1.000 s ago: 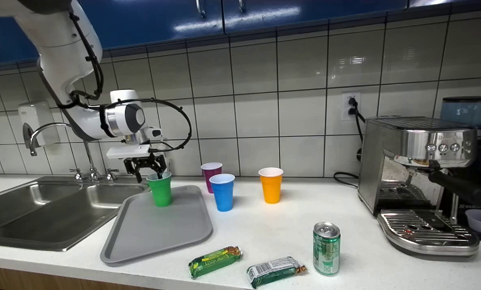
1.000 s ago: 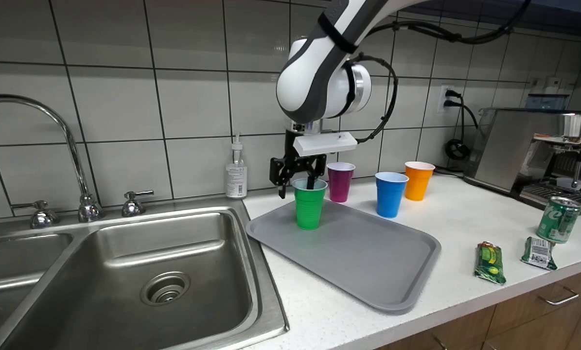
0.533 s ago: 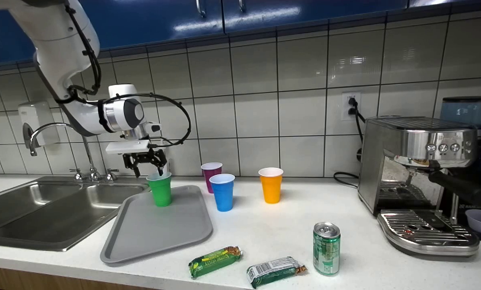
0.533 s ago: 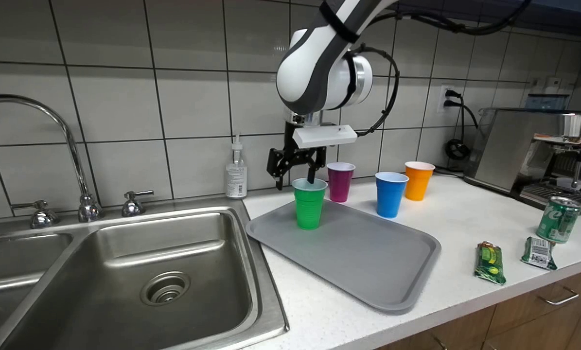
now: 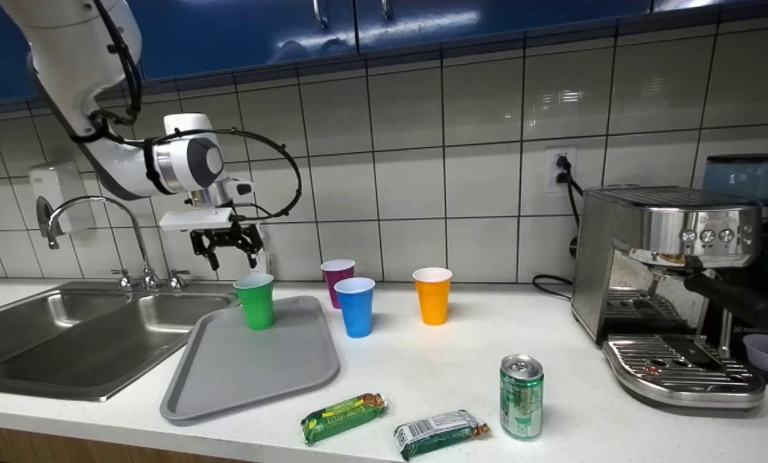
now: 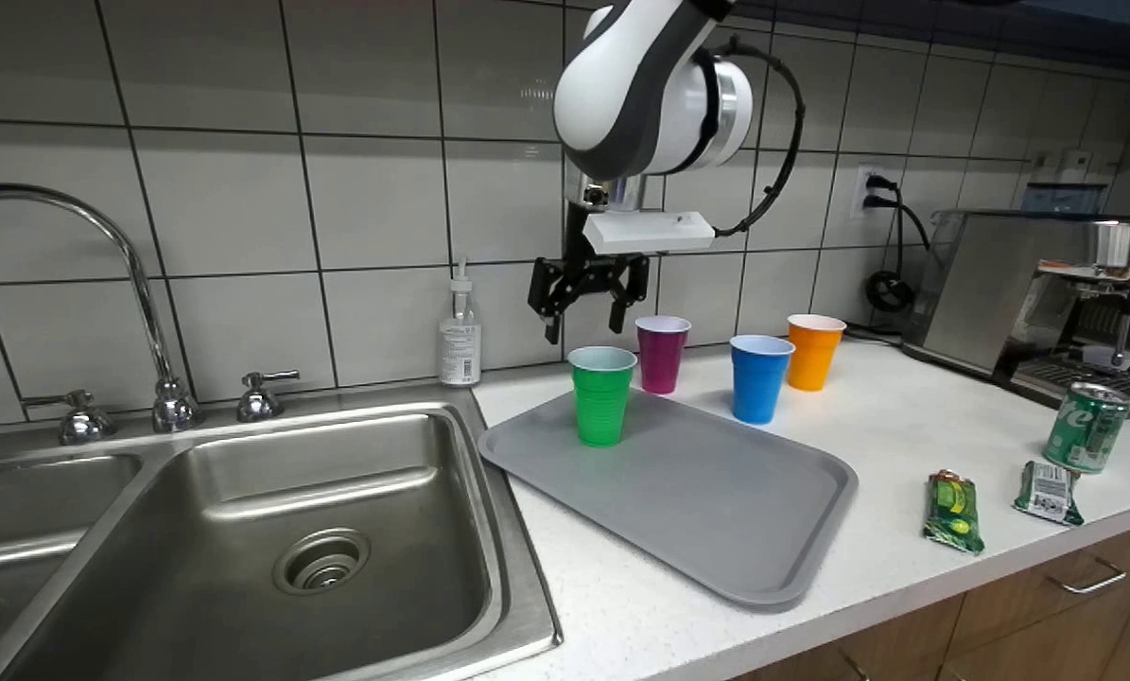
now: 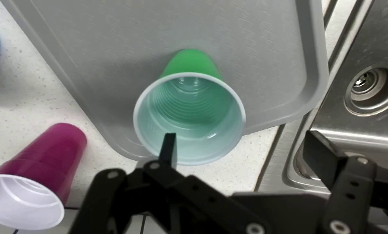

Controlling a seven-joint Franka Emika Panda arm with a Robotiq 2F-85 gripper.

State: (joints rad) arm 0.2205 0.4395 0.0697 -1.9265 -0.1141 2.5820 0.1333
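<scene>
In an exterior view, my empty claw [image 5: 234, 262] gapes wide, green plastic cup [image 5: 256, 307] at five o'clock on a gray serving tray [image 5: 261, 366].

Free air is separating my claw [image 6: 584, 326] from the green cup [image 6: 601, 407] below; the purple cup [image 6: 661, 362] is blocking low passage beside it.

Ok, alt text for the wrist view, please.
Open black two-fingered gripper, empty, above a green plastic cup standing on a grey round-cornered tray. A purple plastic cup stands lower left; a stainless-steel sink lies at right.
</scene>
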